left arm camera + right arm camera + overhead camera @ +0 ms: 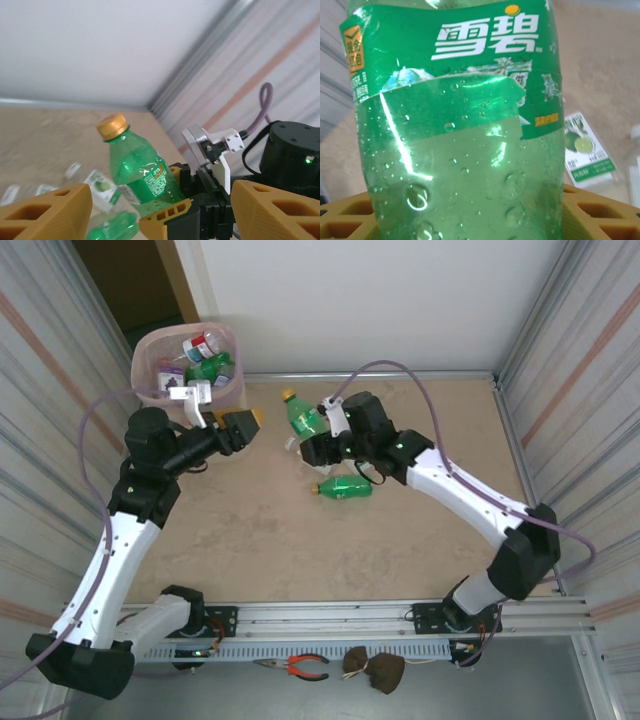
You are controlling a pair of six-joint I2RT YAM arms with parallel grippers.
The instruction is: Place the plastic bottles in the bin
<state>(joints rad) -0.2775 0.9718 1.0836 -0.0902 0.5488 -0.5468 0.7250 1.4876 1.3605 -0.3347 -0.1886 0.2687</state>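
Green bottle [460, 125] is held upright in the closed right end effector [312, 443], mid-table; a second bottle [345, 487] lies close by. The left end effector [248, 426] is open and empty beside the bin [138, 370]. This looks like the carrying step. Next, the held bottle needs to travel over the rim before release.

The left arm stretches forward, the left gripper [248, 425] with its 2 fingers wide apart. The right arm bends inward, the right gripper [310, 438] clamped on a green bottle [300, 415].
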